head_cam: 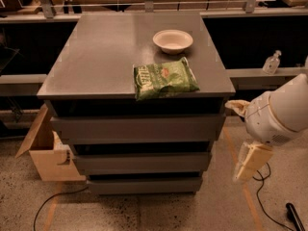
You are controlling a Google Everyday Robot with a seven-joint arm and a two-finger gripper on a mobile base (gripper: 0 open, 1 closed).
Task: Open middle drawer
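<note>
The grey cabinet (96,57) has three stacked drawer fronts. The middle drawer (142,162) is the second front, dark grey and without a handle, and it looks shut, in line with the fronts above and below. My white arm (281,114) is at the cabinet's right side. My gripper (250,160) is the pale part hanging below the arm, level with the middle drawer and a short way to the right of its right end. It touches nothing.
A green chip bag (163,78) lies at the front edge of the cabinet top, with a white bowl (173,41) behind it. A cardboard box (45,150) stands on the floor at the left. A cable (55,203) runs along the floor. A bottle (272,62) stands on the right ledge.
</note>
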